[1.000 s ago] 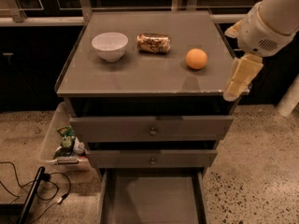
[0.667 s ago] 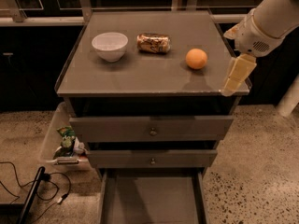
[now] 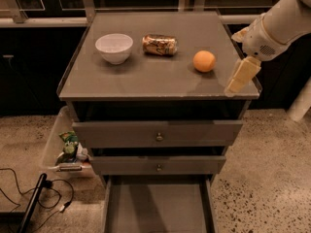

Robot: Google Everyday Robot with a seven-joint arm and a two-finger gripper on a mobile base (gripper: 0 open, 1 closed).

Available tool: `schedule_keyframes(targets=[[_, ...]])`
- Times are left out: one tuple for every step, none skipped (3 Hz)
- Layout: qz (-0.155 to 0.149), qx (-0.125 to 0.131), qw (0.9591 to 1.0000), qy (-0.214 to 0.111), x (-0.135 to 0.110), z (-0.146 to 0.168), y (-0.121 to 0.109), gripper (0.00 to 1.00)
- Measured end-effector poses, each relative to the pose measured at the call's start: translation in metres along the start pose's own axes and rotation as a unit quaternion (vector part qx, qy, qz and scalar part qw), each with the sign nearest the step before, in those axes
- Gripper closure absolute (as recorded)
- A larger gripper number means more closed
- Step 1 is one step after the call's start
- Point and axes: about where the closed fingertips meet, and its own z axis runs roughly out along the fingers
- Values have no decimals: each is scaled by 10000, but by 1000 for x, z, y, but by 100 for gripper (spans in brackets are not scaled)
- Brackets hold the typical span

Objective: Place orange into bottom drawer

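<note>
The orange (image 3: 204, 61) sits on the grey cabinet top (image 3: 146, 76), right of centre. The bottom drawer (image 3: 158, 208) is pulled open at the base of the cabinet, its flat floor bare. My gripper (image 3: 241, 75) hangs from the white arm at the cabinet's front right corner, to the right of the orange and a little nearer the front, not touching it.
A white bowl (image 3: 114, 47) and a crushed gold-brown can (image 3: 159, 45) lie on the top, left of the orange. Two upper drawers with brass knobs (image 3: 159, 137) are shut. A clear bin of items (image 3: 68, 152) and cables (image 3: 29, 198) sit on the floor at left.
The gripper has moved slightly left and down, closer to the orange and the cabinet's right edge. The orange, bowl and can have not moved.
</note>
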Motion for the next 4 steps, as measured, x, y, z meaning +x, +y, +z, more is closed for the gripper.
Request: schedule_keyframes(targets=[[383,64,9981,-482,4,22,-27,0],[706,28,9925,-998,3,41,-52,0],[980,-181,9826,-1565,-1,57,-67,0],[1054,-465,9724,-2031,-17,69,-73,0]])
